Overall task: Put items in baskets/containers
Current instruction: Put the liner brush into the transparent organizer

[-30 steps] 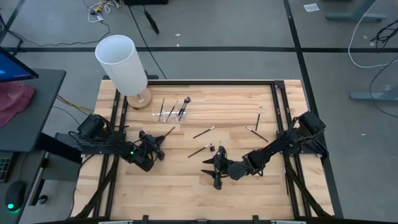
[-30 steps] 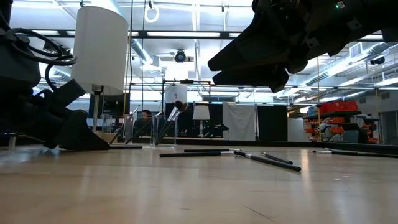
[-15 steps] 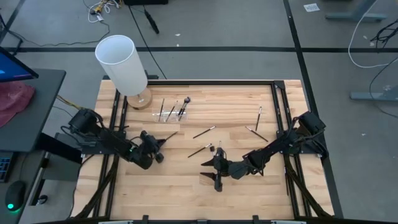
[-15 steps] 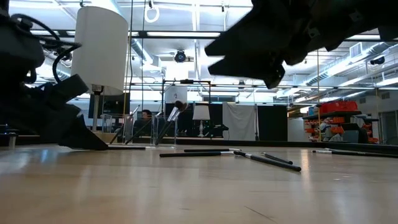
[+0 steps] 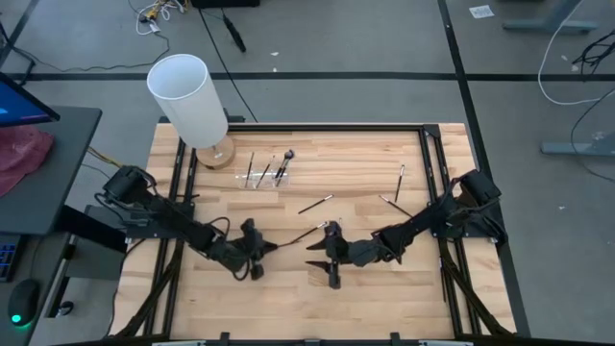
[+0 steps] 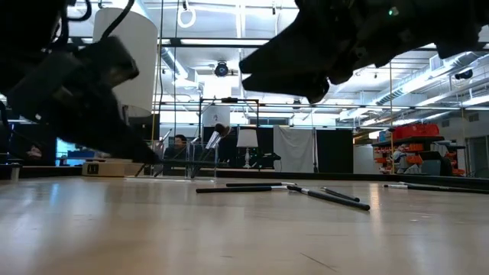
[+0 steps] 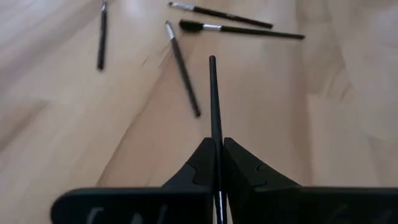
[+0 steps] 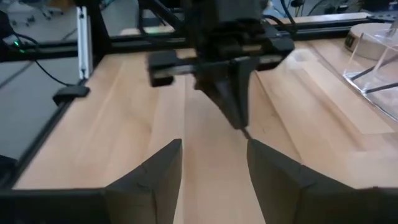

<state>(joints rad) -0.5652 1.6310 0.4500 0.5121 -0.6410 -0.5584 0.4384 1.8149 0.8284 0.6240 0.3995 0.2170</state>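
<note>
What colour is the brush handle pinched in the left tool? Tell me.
Black; the brush shows best in the left wrist view.

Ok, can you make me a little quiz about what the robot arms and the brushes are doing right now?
1. True or false: the left gripper is shut on a thin brush.
2. How do the right gripper's fingers stand? A) open, holding nothing B) shut on a brush C) shut on the white cylinder
3. Fill in: the clear holder with a few brushes in it sits next to the tall white ____.

Key: 1 true. 2 A. 3 cylinder.
</note>
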